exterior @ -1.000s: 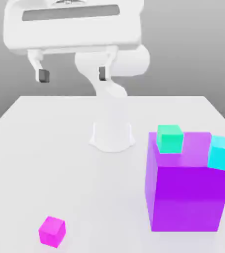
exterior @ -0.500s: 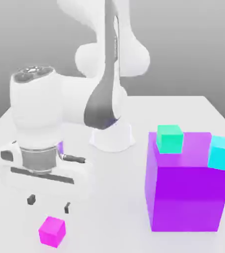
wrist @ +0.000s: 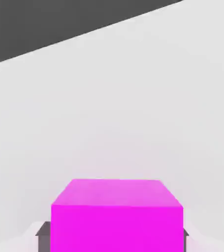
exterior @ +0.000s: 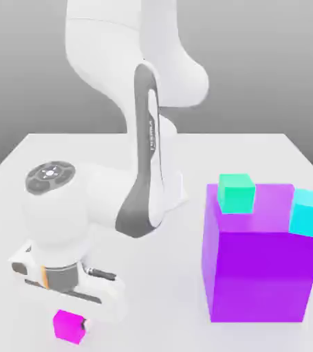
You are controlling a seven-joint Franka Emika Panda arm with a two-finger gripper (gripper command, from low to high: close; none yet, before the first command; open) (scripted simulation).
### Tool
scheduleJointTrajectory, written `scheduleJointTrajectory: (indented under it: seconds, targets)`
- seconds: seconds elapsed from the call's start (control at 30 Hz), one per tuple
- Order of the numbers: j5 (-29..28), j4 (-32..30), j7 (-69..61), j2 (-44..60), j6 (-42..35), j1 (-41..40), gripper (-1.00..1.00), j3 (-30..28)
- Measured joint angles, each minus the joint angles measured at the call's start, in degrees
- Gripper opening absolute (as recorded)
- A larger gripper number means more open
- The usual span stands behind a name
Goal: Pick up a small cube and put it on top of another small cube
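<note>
A small magenta cube (exterior: 69, 326) sits on the white table (exterior: 269, 151) near its front edge, toward the exterior view's left. My gripper (exterior: 70, 315) has come straight down over it and is shut on it. In the hand view the magenta cube (wrist: 117, 216) lies between my two dark fingertips (wrist: 44, 237), which press against its opposite sides. A small green cube (exterior: 236, 192) and a small cyan cube (exterior: 311, 213) rest on top of a large purple block (exterior: 262, 275) at the exterior view's right.
The tall purple block stands close to the table's front right. The arm's white base (exterior: 178, 191) is at the table's middle back, and the arm bends forward over the left half of the table.
The hand dropped from high above the table down onto the magenta cube. Its fingers, wide apart before, have closed on the cube's sides.
</note>
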Motion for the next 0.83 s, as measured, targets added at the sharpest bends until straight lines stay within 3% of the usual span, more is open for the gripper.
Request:
scheduleJointTrajectory:
  seconds: [0.07, 0.23, 0.57, 0.7, 0.73, 0.83]
  targets:
    - [-1.58, -0.76, 1.05, -4.02, -3.23, 0.75, -1.0, -0.79]
    - [-2.94, 2.67, -4.35, -12.52, -15.08, 6.6, -1.0, 5.93]
    - [-5.04, 11.18, -17.43, -29.26, -40.06, 25.63, -1.0, 16.26]
    - [-5.82, 8.53, -18.84, -28.82, -36.94, 27.58, -1.0, 18.12]
    - [-5.95, 7.42, -18.8, -28.06, -35.1, 27.62, 1.0, 18.28]
    - [-5.95, 7.42, -18.8, -28.06, -35.1, 27.62, 1.0, 18.28]
